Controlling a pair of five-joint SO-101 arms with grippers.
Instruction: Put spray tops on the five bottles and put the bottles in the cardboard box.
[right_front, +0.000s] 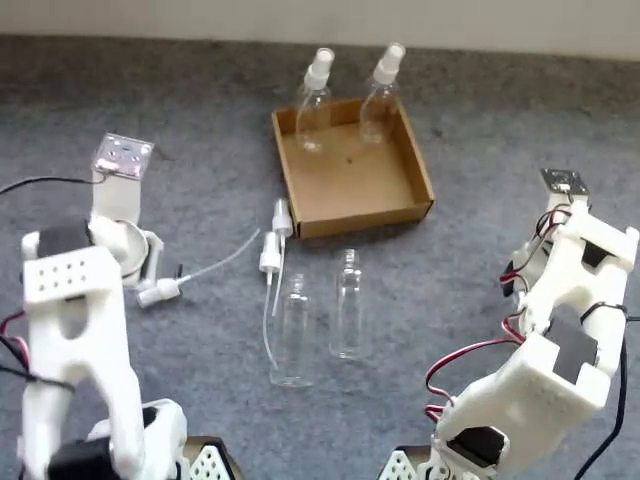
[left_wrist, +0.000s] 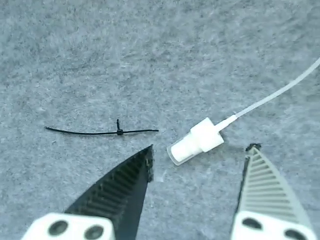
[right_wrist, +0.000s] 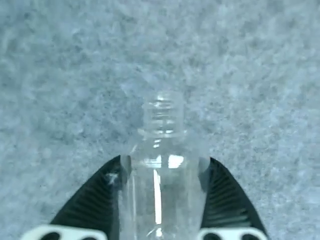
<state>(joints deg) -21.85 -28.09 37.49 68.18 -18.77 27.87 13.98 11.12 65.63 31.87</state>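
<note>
Now your open left gripper (left_wrist: 201, 150) has the spray top (left_wrist: 197, 140) lying crosswise just ahead between its jaws, while your right gripper (right_wrist: 163, 161) clamps an uncapped bottle (right_wrist: 162, 117).

white arms (right_front: 75, 330), red-black cables (right_front: 430, 380), black ribbed gripper fingers (right_wrist: 90, 205)

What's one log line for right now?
left gripper: open over loose spray top | right gripper: shut on topless bottle | cardboard box: two topped bottles

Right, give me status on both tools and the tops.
Left tool open over loose spray top. Right tool shut on uncapped bottle. Two capped bottles in cardboard box. Black cable tie nearby, clear of the top.
</note>
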